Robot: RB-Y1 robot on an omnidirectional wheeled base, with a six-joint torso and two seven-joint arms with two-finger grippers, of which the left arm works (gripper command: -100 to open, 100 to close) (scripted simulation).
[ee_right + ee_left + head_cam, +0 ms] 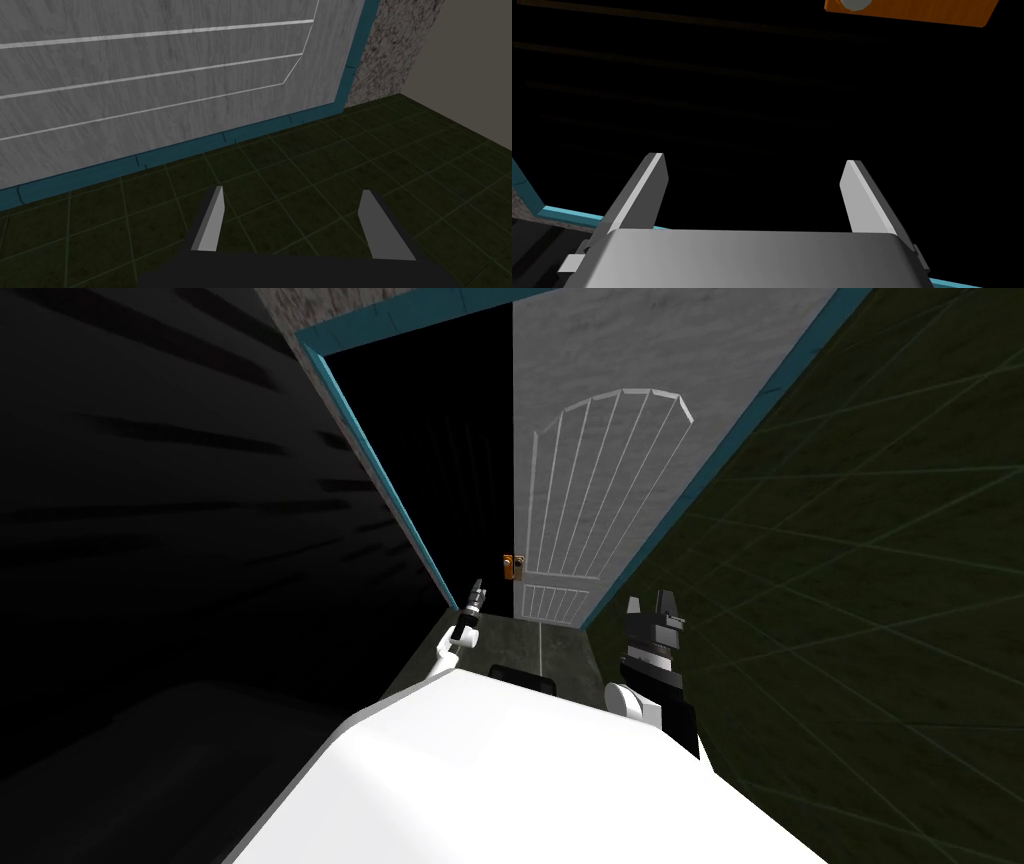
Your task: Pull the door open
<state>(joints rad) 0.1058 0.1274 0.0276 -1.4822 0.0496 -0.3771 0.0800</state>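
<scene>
Left end effector (756,170): blades spread apart with nothing between them, aimed into the black area (440,438).
Right end effector (292,197): blades also apart and empty, held over the dark green tiled surface (300,150), with the door's lower face just ahead.
Door (600,468): ahead of both end effectors. Its handle edge is just beyond the left one, on that one's right.
Handle plate (912,12): past the left fingertips and off to one side, not between the blades.
Knob (856,4): sits on the plate, mostly cut off at the edge of the left wrist view.
Door material: flat, streaked grey slab with thin white lines that draw an arched, ribbed panel.
Frame (385,468): narrow teal strip. The black area lies between its far post and the door's handle edge.
Plate and knob: the plate is a flat orange rectangle; the knob is small, grey and rounded.
Risk, missed grasp: closing now would likely catch only air, because the knob lies outside the gap.
Risk, slipping: thin, smooth blades may slide off a rounded knob if they grip it near their tips.
Risk, pull path: the door swings in an arc, so a straight pull could lever the blades off.
Risk, collision: the door opens towards the robot and may hit the right arm parked close to it.
</scene>
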